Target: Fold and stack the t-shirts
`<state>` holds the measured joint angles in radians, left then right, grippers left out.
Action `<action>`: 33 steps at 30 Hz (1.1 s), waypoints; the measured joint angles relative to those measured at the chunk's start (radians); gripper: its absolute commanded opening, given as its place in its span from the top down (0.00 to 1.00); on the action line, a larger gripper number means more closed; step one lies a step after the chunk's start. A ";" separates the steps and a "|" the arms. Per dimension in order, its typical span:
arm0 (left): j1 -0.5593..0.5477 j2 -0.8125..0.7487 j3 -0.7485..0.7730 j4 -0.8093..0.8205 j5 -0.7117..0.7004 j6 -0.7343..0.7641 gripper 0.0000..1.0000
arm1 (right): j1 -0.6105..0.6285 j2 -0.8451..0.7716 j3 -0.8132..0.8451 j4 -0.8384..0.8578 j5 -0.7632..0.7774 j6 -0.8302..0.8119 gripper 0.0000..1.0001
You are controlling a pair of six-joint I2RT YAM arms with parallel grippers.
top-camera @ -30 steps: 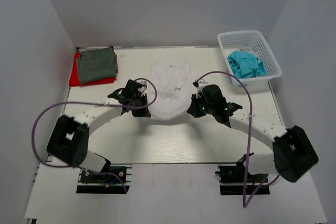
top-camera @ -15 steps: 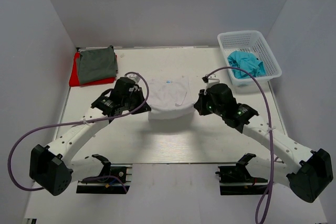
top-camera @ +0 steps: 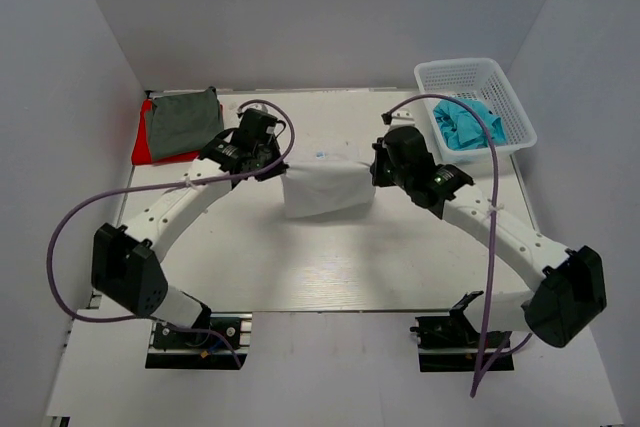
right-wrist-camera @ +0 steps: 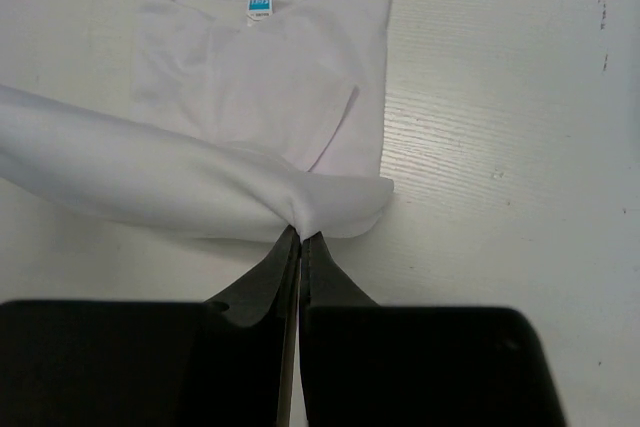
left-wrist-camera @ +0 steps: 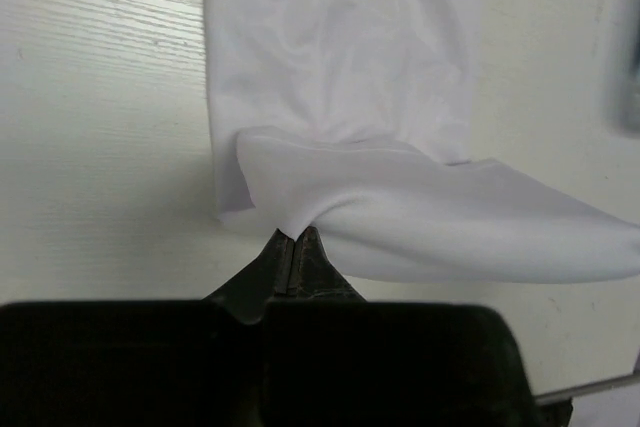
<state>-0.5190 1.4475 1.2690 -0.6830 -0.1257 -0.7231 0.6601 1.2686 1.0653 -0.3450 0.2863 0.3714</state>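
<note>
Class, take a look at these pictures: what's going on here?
Two arms are folding a white shirt in the middle. The left gripper and right gripper are each shut on a corner of its bottom edge, holding it raised above the flat collar half. A grey-green shirt lies folded on a red shirt, far left; a turquoise shirt sits crumpled in the basket, far right.

The only marking is a small blue neck label (right-wrist-camera: 260,2) sewn inside the collar of the white t-shirt (right-wrist-camera: 250,87). It carries pale print, but the letters are too small and blurred to read in either wrist view.
</note>
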 measured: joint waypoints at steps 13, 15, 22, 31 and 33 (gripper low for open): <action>0.055 0.268 0.240 -0.080 -0.085 -0.028 1.00 | -0.116 0.251 0.143 0.065 -0.069 -0.020 1.00; 0.063 0.303 0.279 -0.089 -0.090 -0.028 1.00 | -0.132 0.288 0.182 0.069 -0.094 -0.032 1.00; 0.086 0.440 0.368 -0.076 -0.118 -0.034 1.00 | -0.177 0.444 0.306 0.092 -0.162 -0.055 1.00; 0.123 0.695 0.634 -0.102 -0.127 -0.033 0.98 | -0.237 0.705 0.477 0.119 -0.240 -0.058 1.00; 0.135 0.737 0.668 -0.108 -0.124 -0.031 0.64 | -0.247 0.766 0.523 0.125 -0.249 -0.057 0.79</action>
<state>-0.3836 2.1849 1.9373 -0.7914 -0.2493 -0.7540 0.4133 2.0350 1.5879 -0.2203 0.0368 0.3145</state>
